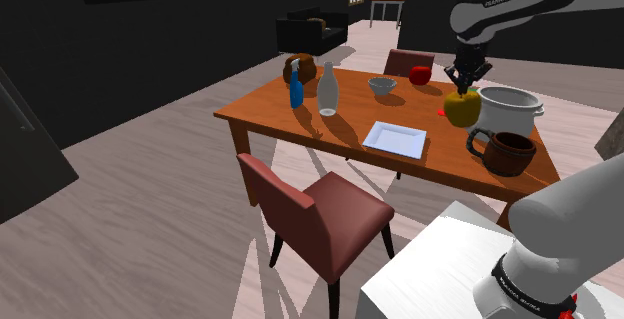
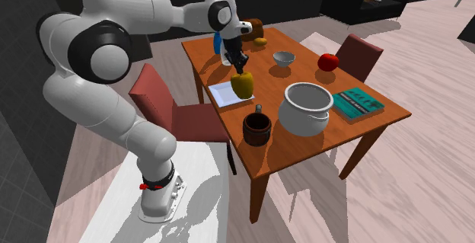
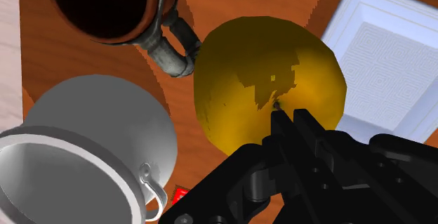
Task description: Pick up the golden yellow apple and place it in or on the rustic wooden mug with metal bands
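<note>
My black two-finger gripper (image 1: 465,85) clasps the round golden-yellow apple (image 1: 461,110) thinly at its top, aloft near the dark-brown banded mug (image 1: 510,153); so slight a hold may slip mid-carry.

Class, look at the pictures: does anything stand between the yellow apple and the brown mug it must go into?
Nothing visible does. The apple, clasped by the pincer, hangs near the mug, whose mouth is open. The white pot stands beside the mug, off that path.
</note>
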`<control>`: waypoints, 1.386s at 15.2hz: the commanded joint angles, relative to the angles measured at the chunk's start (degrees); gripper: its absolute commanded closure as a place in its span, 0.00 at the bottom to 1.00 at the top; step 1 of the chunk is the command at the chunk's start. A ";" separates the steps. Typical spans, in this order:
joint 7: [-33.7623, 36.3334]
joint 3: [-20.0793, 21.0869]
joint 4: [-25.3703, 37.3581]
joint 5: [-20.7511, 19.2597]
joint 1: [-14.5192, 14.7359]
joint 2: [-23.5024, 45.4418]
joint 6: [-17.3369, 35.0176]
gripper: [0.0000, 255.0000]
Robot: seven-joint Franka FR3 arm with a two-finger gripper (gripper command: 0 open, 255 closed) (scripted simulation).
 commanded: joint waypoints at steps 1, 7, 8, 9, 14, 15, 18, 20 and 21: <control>-0.28 0.12 1.53 0.18 0.07 -0.16 -1.69 1.00; -1.13 0.37 5.99 0.61 0.21 -0.29 -6.21 1.00; -1.27 0.41 6.78 0.68 0.23 -0.27 -6.96 1.00; -1.41 0.45 7.57 0.75 0.26 -0.23 -7.71 1.00; -5.12 -1.53 8.70 0.21 -0.96 -2.78 -10.62 1.00; -6.31 -2.23 8.87 -0.02 -1.37 -3.54 -11.29 1.00; -9.98 -4.37 9.76 -0.72 -2.60 -5.49 -13.33 1.00; -12.48 -5.86 10.68 -1.20 -3.36 -6.51 -14.70 1.00; -13.75 -6.63 11.24 -1.45 -3.73 -6.93 -15.38 1.00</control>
